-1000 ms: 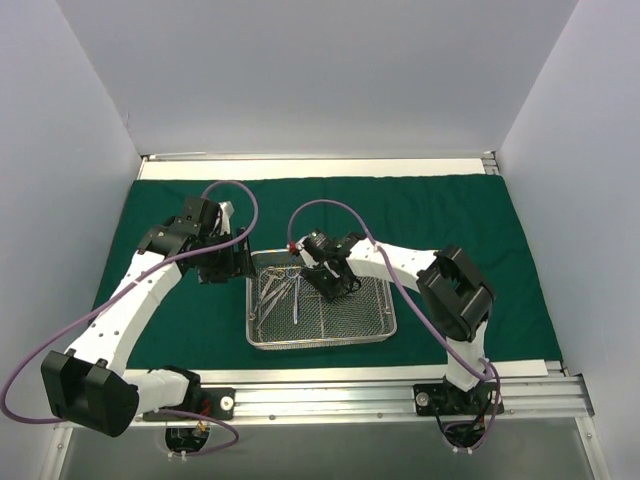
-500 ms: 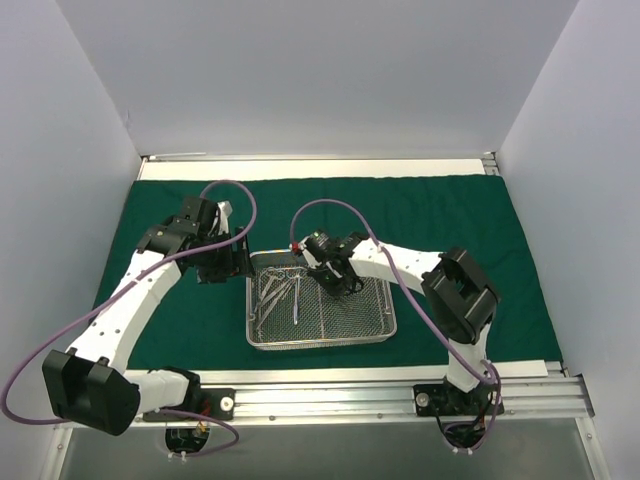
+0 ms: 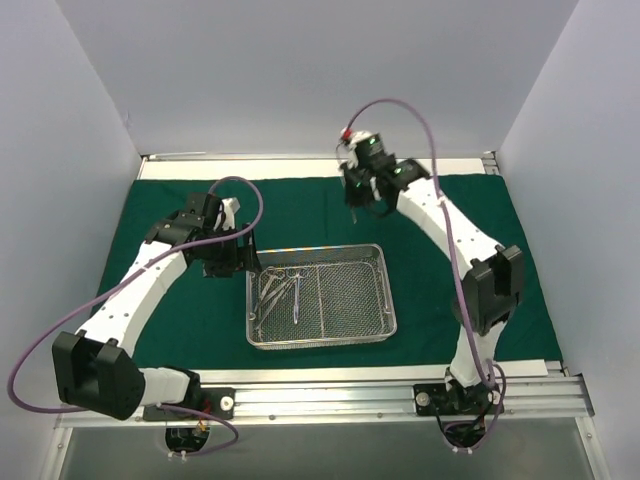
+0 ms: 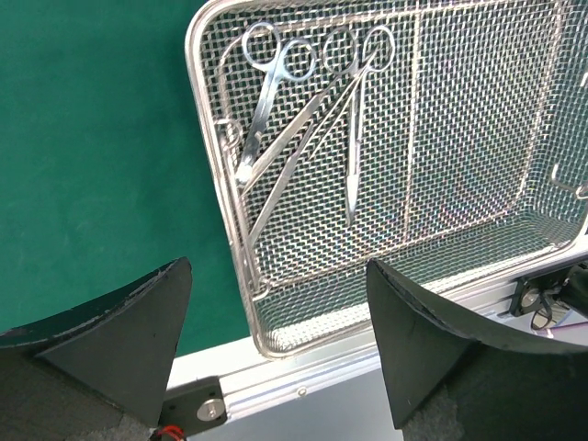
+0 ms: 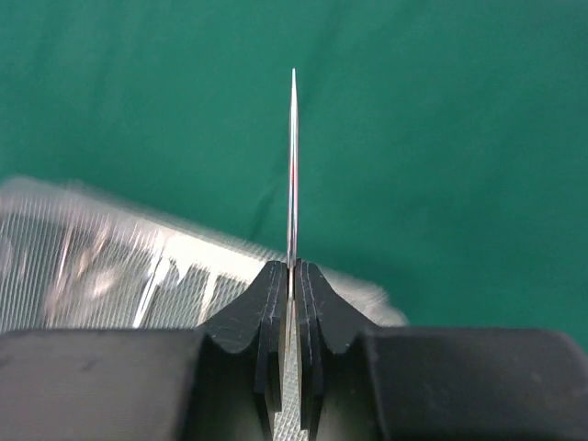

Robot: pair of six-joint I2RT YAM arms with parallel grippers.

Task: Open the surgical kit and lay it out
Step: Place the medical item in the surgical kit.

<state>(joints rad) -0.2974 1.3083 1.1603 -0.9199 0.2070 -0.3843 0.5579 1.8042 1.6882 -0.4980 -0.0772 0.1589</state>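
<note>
My right pincer [image 5: 292, 276] pinched a steel tool [image 5: 293, 165] tight beyond the tray [image 3: 320, 344], ready to lay out; my left pincer [image 4: 277, 271] gaped empty.

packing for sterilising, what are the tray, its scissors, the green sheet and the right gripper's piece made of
The tray: wire mesh with a bright metal rim, likely stainless steel. The scissors: polished steel, mirror glints. The green sheet: matte cloth, fibre unclear. The piece in the right gripper: thin, shiny, seemingly steel.
</note>
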